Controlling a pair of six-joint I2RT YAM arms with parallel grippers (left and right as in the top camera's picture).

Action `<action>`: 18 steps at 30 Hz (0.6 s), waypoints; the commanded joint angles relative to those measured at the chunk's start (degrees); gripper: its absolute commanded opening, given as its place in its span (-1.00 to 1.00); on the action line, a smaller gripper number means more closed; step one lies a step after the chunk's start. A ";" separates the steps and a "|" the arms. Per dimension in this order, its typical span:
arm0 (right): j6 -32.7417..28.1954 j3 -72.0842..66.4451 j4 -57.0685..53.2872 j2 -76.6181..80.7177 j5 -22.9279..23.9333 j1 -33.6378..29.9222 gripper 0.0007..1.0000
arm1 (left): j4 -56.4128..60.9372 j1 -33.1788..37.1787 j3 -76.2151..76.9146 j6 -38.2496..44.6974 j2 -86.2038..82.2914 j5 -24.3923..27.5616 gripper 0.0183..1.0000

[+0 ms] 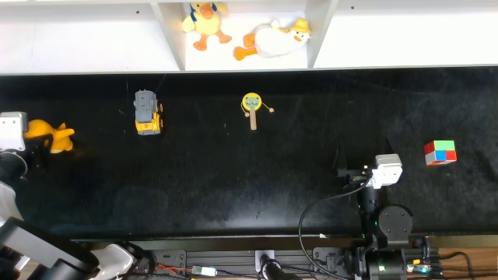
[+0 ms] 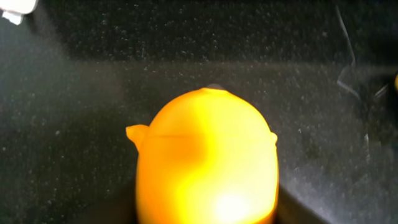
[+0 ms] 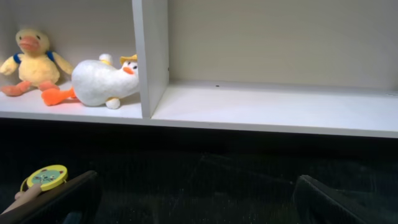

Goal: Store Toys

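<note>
At far left in the top view, the orange toy [image 1: 50, 136] is seen right against the left gripper [image 1: 31, 146]; truck [image 1: 148, 113], rattle [image 1: 253, 105] and cube [image 1: 440, 152] are spread across the black table [image 1: 233, 194]. Left wrist view: toy is seen very close; whether it is gripped cannot be told. Likely risk: the rounded body gets squirted sideways by an off-centre squeeze. Right wrist view: right gripper [image 3: 199, 208] is spread wide, nothing held or touched.

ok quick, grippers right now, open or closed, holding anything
left gripper: partly open, closing; cannot tell if holding, it is right at the orange toy
right gripper: open, holding nothing
</note>
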 commanded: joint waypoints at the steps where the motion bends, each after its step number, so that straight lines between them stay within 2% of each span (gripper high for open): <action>1: -0.17 -0.76 0.26 -0.20 -0.61 -0.02 0.99 | 0.96 -0.17 1.20 -2.64 0.76 -0.37 -0.52; 3: -0.17 -0.76 0.26 -0.20 -0.61 -0.02 0.99 | 0.96 -0.17 1.20 -3.91 0.63 0.74 -0.66; 7: -0.17 -0.76 0.28 -0.20 -0.59 -0.02 0.99 | 1.31 -0.17 1.22 -7.63 -1.16 3.10 -0.76; 14: -0.17 -0.76 0.26 -0.20 -0.59 -0.02 0.99 | 1.95 -3.69 5.05 -15.67 -2.73 2.84 -0.76; 18: -0.17 -0.76 0.26 -0.20 -0.61 -0.02 0.99 | 0.13 -7.87 10.01 -18.86 -2.64 0.15 -0.76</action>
